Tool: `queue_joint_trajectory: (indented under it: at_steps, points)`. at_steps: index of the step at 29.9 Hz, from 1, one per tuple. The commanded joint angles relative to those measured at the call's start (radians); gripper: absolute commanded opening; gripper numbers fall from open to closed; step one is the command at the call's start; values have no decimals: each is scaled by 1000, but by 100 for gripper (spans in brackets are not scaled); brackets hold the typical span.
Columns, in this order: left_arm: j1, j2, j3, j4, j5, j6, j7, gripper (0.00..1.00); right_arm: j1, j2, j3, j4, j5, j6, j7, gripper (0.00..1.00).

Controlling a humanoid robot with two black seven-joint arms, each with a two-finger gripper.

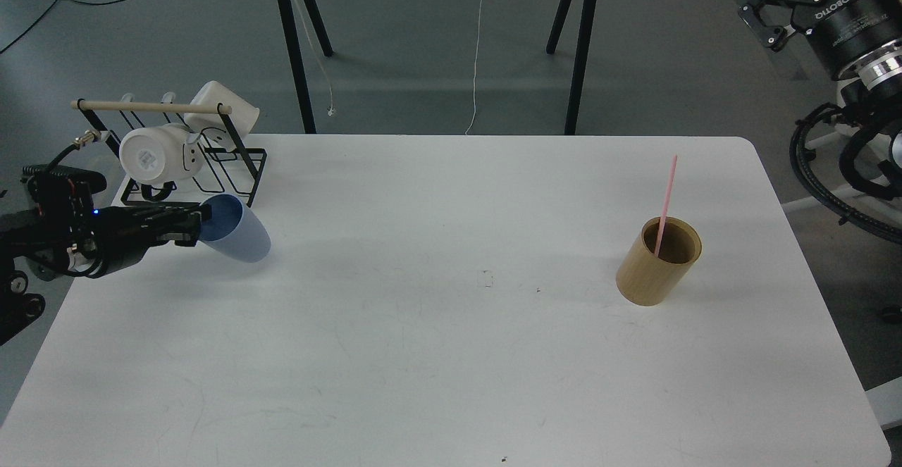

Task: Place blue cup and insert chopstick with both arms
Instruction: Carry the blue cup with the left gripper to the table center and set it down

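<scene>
The pale blue cup is held at its rim by my left gripper at the table's left side, tilted with its mouth toward the gripper and lifted above the table. The gripper is shut on the rim. The pink chopstick stands leaning in the tan wooden cylinder at the right. My right gripper is open and empty, high at the top right, off the table.
A black wire rack with a wooden rod and white mugs stands at the back left, just behind the cup. A second table's black legs stand beyond the far edge.
</scene>
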Motion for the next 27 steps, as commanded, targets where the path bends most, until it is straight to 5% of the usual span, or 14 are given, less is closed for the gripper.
queue_joint_trajectory:
  at_steps: [1,6,11,19,27]
  points:
    - [-96,34,-1,-132,1,-134,13,1,-2,-52,12,35,2,0,0,99]
    - [-182,30,-1,-284,7,-261,85,1,-7,-98,14,44,3,0,0,99]
    - [-232,-28,-1,-366,100,-267,125,1,-7,-121,14,44,2,0,0,99]
    - [-228,-243,56,-358,320,-267,134,1,-16,-139,11,44,3,0,0,99]
    - [-228,-443,108,-271,338,-267,199,2,-41,-158,11,38,2,0,-3,99]
